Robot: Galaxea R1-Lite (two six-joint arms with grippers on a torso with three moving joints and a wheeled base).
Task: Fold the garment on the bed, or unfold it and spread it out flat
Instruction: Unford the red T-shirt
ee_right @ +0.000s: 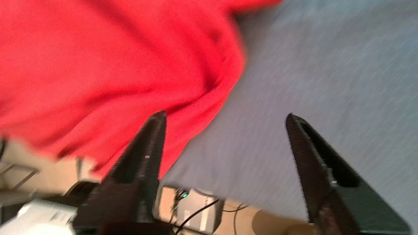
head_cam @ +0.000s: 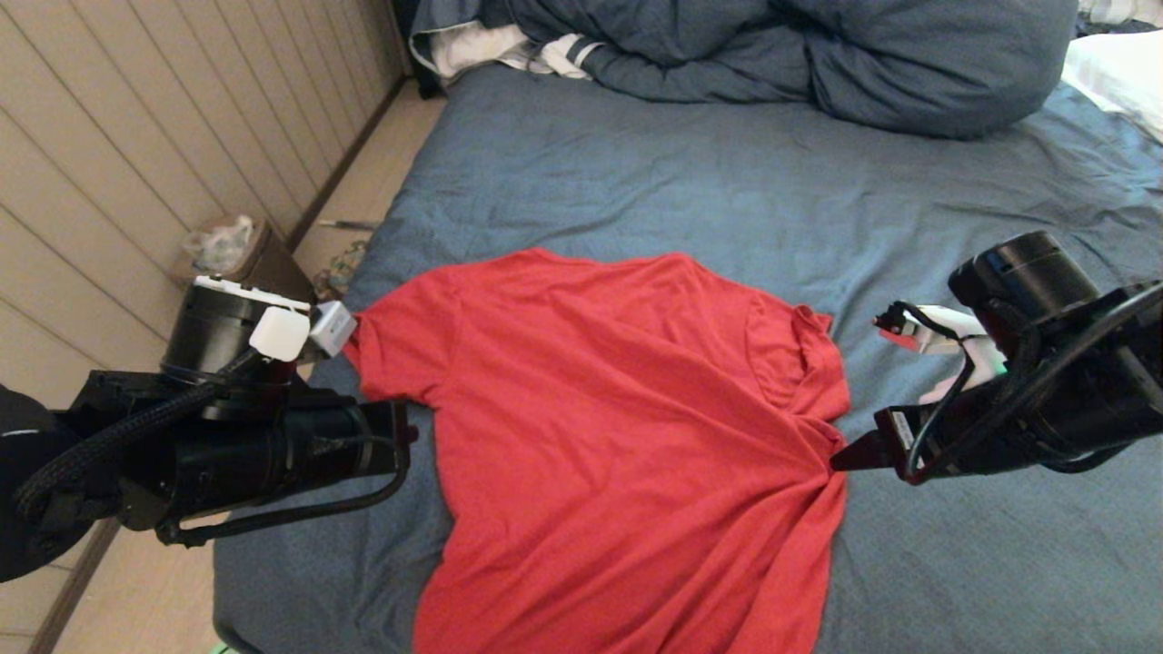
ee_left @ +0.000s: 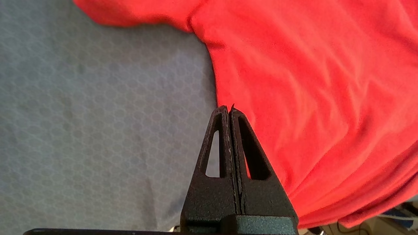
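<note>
The garment [head_cam: 618,409] is a plain red T-shirt lying mostly flat on the slate-blue bed [head_cam: 681,182], creased and bunched along its right side. My left gripper [head_cam: 409,436] sits at the shirt's left edge, below the sleeve. In the left wrist view its fingers [ee_left: 228,108] are pressed together, tips at the edge of the garment [ee_left: 310,81], with no cloth visibly between them. My right gripper [head_cam: 840,457] is at the bunched right edge. The right wrist view shows that gripper [ee_right: 225,117] open, one finger over the garment [ee_right: 114,65] and bare sheet [ee_right: 326,65] between the fingers.
A bunched dark-blue duvet [head_cam: 818,54] lies across the far end of the bed, with a white striped cloth [head_cam: 509,50] at its left and a white pillow [head_cam: 1118,73] at the far right. Floor, a panelled wall and a small bin [head_cam: 241,254] lie left of the bed.
</note>
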